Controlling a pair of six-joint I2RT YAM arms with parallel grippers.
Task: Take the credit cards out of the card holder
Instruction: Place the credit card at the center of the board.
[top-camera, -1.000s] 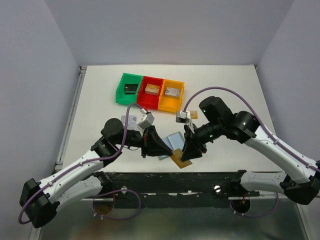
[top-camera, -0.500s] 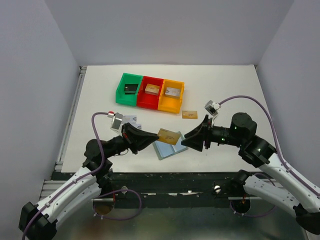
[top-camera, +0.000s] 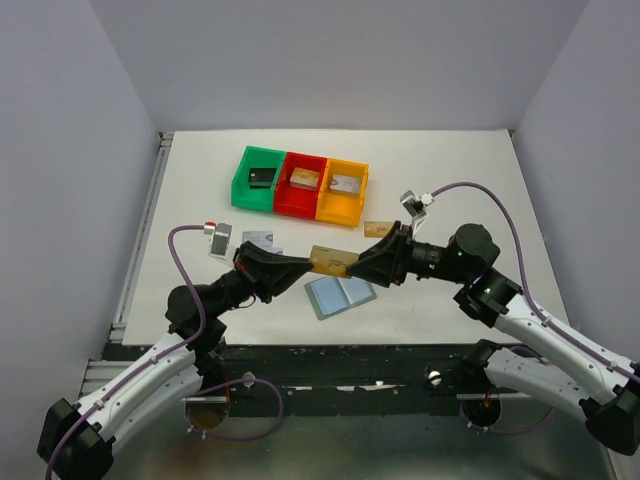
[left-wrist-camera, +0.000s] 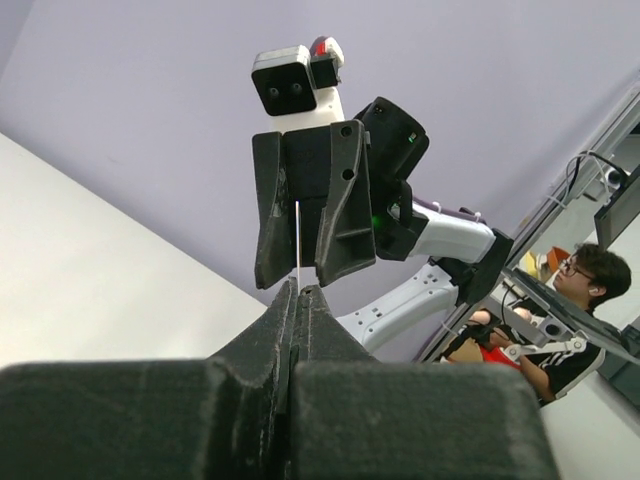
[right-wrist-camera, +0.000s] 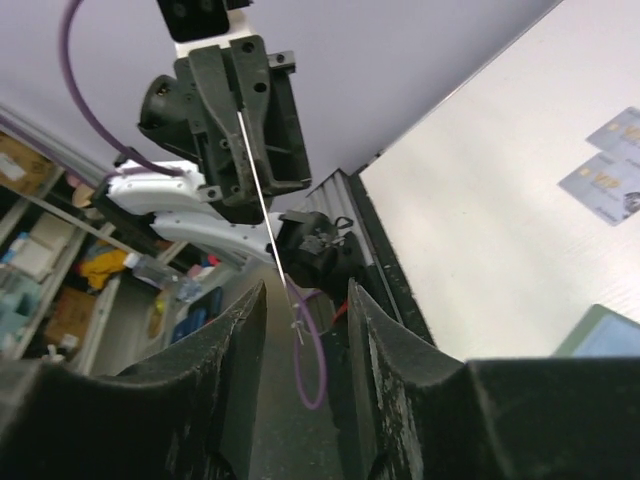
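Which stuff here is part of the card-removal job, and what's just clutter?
Job: card holder, open on table; tan-gold card pinched in left claw; right claw open around it; loose tan card; silvery cards.
Lying about: green bin, red bin, orange bin, a block in each.

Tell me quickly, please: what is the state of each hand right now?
Left hand: closed, holding a tan-gold credit card by one end.
Right hand: open around the other end of the same card, not gripping it.

Rough matt black left gripper (left-wrist-camera: 299, 289), smooth tan-gold card (top-camera: 333, 260), glossy plastic bins (top-camera: 298, 208).
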